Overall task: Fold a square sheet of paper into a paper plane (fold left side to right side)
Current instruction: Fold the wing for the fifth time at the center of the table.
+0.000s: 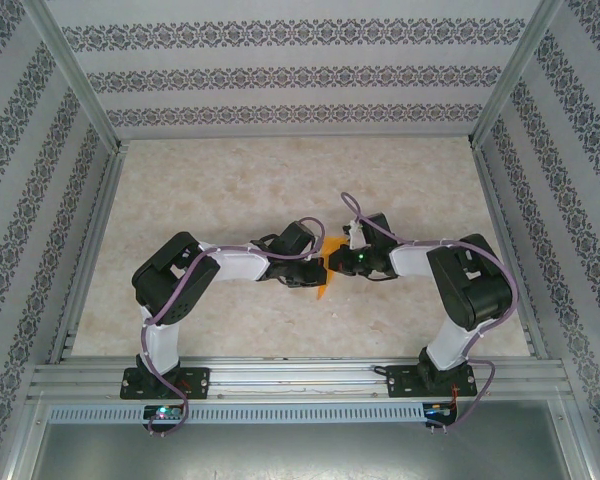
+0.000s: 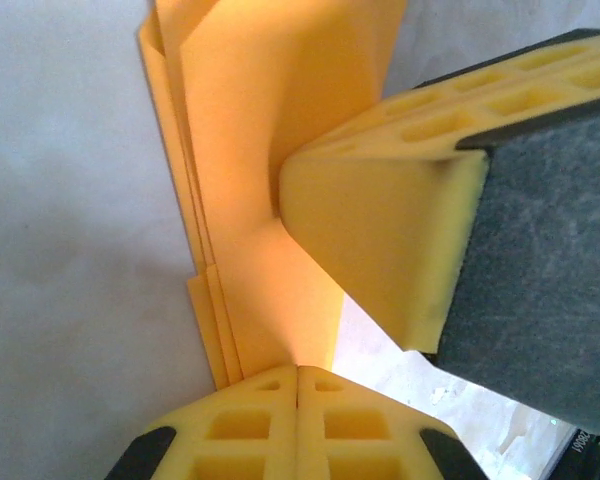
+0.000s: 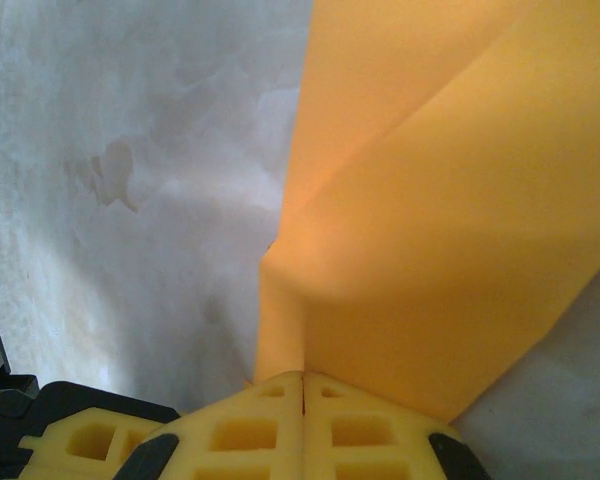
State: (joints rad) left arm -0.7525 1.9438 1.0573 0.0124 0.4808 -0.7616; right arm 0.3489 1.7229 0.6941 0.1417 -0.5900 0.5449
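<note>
From above, paper plane (image 1: 323,288) mostly hidden

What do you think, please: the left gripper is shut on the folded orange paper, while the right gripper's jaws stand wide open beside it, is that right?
Not quite. The right gripper is shut too: the right wrist view shows its jaws pressed together, pinching the folded orange paper at their tips. The left gripper is indeed shut on the paper.

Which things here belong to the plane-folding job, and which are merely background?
Job: folded orange paper; left gripper and right gripper, both shut on it.
Background: table; patterned walls; metal frame.
</note>
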